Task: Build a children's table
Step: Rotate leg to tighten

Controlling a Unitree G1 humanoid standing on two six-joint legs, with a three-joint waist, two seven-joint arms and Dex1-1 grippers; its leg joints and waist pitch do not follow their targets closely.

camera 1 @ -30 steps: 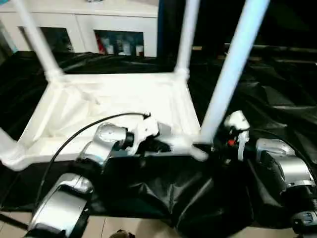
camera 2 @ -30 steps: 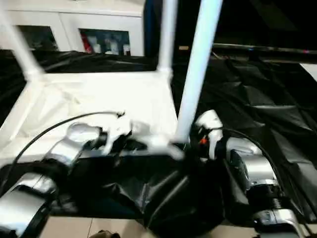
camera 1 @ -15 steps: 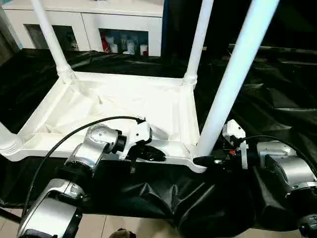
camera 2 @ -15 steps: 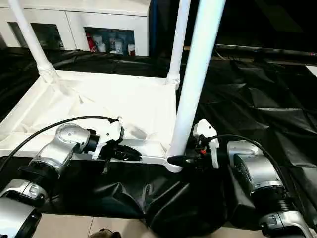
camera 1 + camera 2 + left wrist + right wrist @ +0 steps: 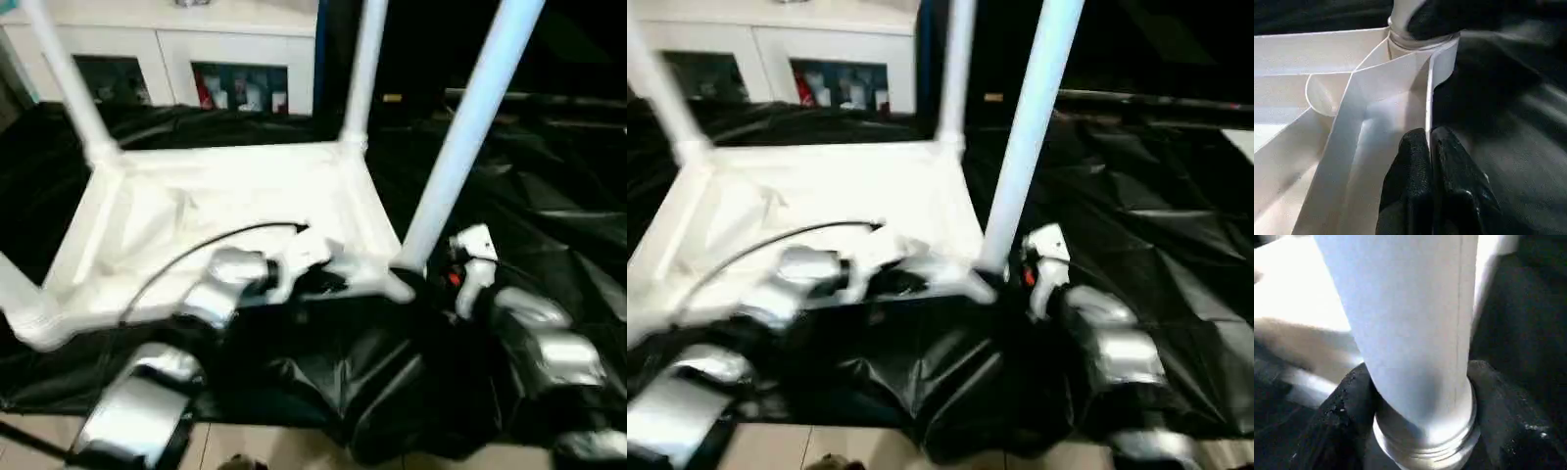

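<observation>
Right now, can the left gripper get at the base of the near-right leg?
Probably not. The left gripper is pinched shut on the tabletop's side wall, and the right gripper already wraps the base of the near-right leg, leaving little free surface.

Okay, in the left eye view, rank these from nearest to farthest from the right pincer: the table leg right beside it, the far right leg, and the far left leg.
1. Near right leg, held at its base by the right pincer.
2. Far right leg, straight behind at the back corner.
3. Far left leg, diagonally across the tabletop.
</observation>
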